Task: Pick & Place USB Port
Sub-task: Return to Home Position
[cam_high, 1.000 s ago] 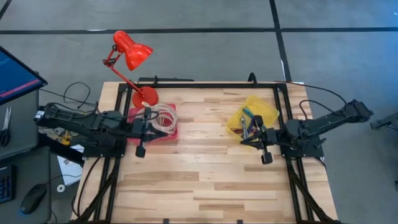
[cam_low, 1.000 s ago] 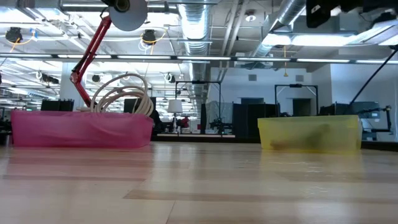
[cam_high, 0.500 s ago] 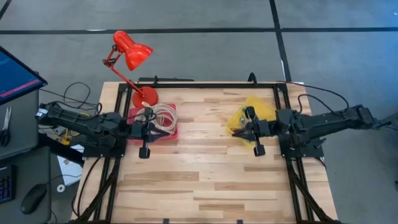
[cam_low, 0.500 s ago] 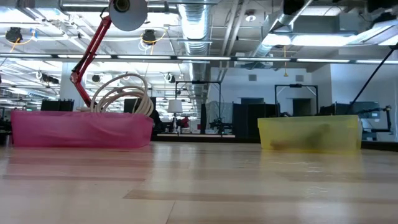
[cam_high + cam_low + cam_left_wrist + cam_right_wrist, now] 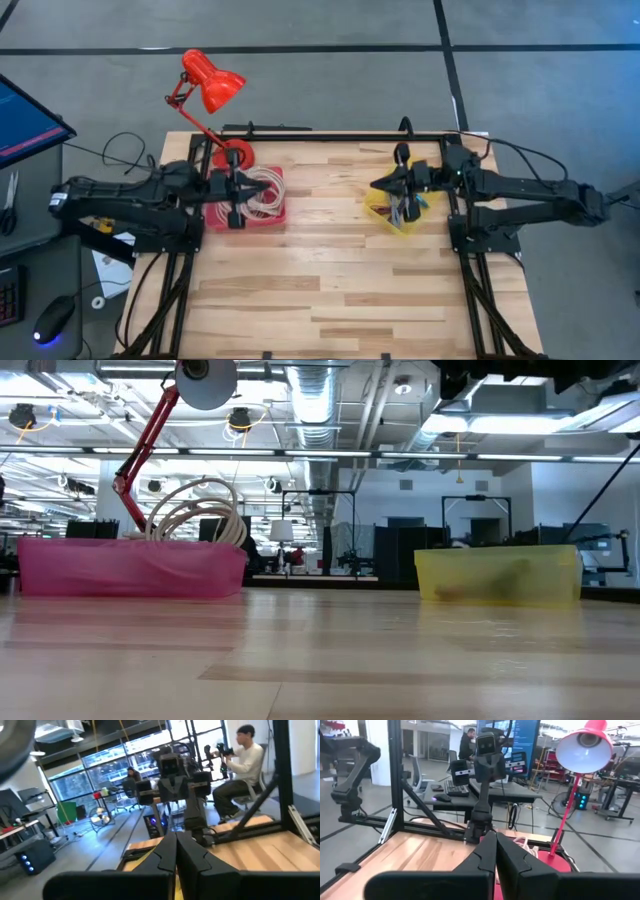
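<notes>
High view: pale, looped cable

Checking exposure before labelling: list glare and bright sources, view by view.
Low view: bright ceiling lights; pink bin and yellow bin mirror faintly on the table. Right wrist view: red lamp's shade looks white inside. High view: even light, no harsh glare.

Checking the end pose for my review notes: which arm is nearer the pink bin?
Left. The left arm reaches over the pink bin; the right arm is across the table, over the yellow bin.
</notes>
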Action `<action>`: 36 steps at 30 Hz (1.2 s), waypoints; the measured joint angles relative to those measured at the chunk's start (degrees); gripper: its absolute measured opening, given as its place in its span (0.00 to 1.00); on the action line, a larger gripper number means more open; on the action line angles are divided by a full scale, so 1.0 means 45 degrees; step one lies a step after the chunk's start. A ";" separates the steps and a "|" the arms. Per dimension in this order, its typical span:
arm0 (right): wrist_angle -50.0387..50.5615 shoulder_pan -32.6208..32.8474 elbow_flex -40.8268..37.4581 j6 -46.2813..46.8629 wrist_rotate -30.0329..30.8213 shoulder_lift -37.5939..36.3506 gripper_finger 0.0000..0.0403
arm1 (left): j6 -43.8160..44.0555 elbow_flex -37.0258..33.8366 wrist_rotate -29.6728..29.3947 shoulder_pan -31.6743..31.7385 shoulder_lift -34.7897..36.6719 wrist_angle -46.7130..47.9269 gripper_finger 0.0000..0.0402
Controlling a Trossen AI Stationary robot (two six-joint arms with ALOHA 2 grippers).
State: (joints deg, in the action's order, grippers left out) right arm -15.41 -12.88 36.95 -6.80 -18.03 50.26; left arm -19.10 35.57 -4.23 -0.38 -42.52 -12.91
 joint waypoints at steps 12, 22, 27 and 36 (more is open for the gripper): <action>0.1101 -0.0073 -0.0005 0.0169 -0.0003 -0.0815 0.00 | 0.0683 0.0000 0.0503 0.1280 0.1880 0.0625 0.01; 0.2063 -0.0042 -0.0005 -0.0119 0.0014 -0.2333 0.00 | 0.1254 0.0000 0.0949 0.1277 0.3586 0.2322 0.01; 0.2299 0.0321 -0.0375 -0.0440 0.0467 -0.3213 0.00 | 0.1275 0.0000 0.1088 0.1277 0.4257 0.2676 0.01; 0.2407 0.1031 -0.1618 -0.0460 0.1628 -0.5217 0.00 | 0.1670 -0.0855 0.1054 0.1272 0.6614 0.3313 0.01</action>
State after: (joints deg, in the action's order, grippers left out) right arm -4.58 -8.24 29.67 -8.87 -10.71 26.78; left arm -11.59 31.72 0.51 5.34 -12.76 2.00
